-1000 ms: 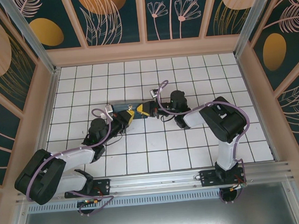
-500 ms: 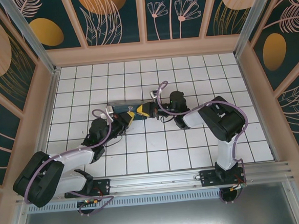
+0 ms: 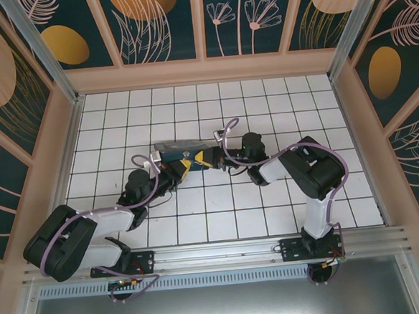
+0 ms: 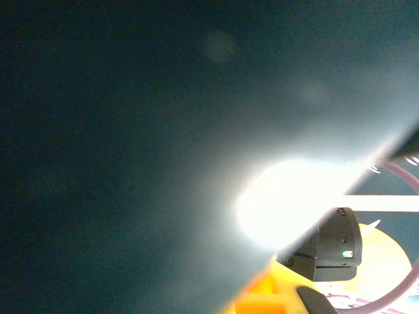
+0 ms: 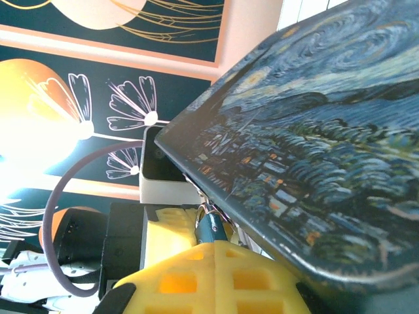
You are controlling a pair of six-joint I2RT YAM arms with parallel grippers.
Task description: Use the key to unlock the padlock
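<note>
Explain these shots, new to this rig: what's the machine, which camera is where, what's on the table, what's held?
Two robot arms are bolted at the near edge of a tiled table. The wide picture looks down from above and behind; the other two come from wrist cameras. A box printed with a swirly night-sky painting is at the middle. The left gripper and right gripper meet at its near edge, both shut. The right wrist view shows a small bluish padlock at the box edge, just past the yellow fingers. I cannot tell what either holds.
</note>
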